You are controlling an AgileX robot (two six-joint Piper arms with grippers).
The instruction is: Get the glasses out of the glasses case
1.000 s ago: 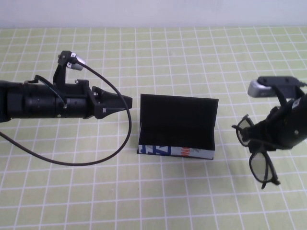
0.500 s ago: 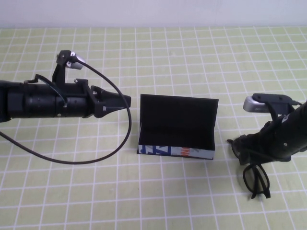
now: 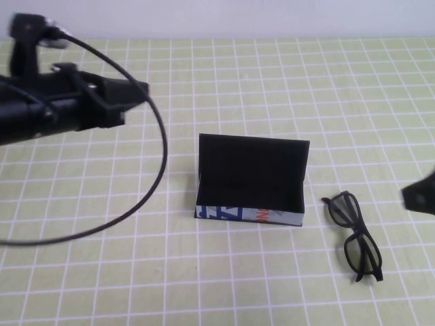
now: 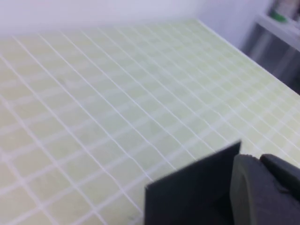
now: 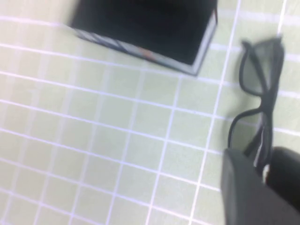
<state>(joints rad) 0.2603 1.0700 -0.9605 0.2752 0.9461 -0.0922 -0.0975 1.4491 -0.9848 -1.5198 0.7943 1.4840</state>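
The glasses case (image 3: 251, 178) stands open at the table's middle, lid upright, printed side toward me. It also shows in the right wrist view (image 5: 145, 23). The black glasses (image 3: 355, 234) lie on the table just right of the case, free of any grip, and show in the right wrist view (image 5: 260, 89). Only a corner of my right gripper (image 3: 421, 195) shows at the right edge, away from the glasses. In its wrist view the right gripper (image 5: 265, 183) has a narrow gap and holds nothing. My left gripper (image 3: 139, 92) is raised at the upper left, shut and empty, as in its wrist view (image 4: 265, 168).
The table is a green mat (image 3: 224, 272) with a white grid. The left arm's black cable (image 3: 160, 156) hangs in a loop over the mat left of the case. A white wall (image 3: 238, 17) runs along the far edge.
My right gripper has let go of the glasses and drawn back to the right edge; the glasses now lie on the mat. My left arm has lifted and moved back to the upper left.
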